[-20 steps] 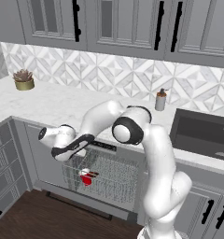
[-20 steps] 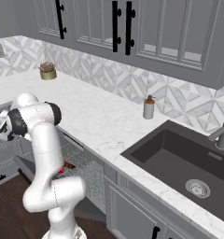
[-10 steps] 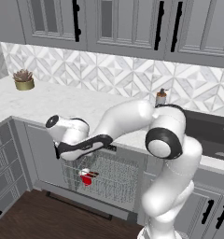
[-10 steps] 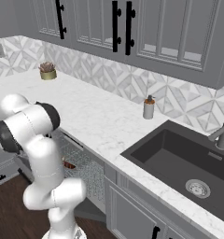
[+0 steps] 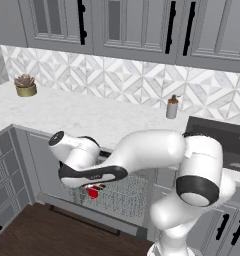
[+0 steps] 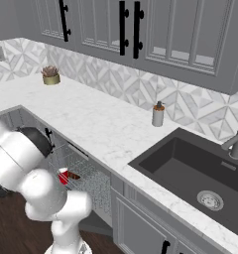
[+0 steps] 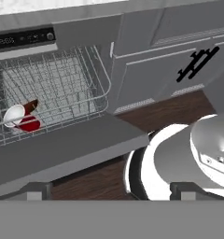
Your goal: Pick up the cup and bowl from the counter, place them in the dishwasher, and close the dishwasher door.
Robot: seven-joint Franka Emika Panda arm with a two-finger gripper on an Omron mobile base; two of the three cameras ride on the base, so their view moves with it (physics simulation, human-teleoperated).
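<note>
The cup (image 7: pixel 20 117) hides most of the bowl (image 7: pixel 33 105) in the dishwasher (image 7: pixel 53 88) rack; hand (image 7: pixel 107 189) spread unclear; arm swung lower since.

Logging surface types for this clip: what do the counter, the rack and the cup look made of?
Counter: polished marble-look stone, white with faint grey veins. Rack: thin grey wire, probably coated metal, open grid. Cup: likely plastic, smooth red outside, white inside.

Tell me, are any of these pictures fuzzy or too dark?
Left base view: slightly soft, evenly lit, the cup shaded under the arm. Right base view: crisp, the sink dark. Hand view: sharp, the dishwasher rack clear, glare on the robot's white base.
</note>
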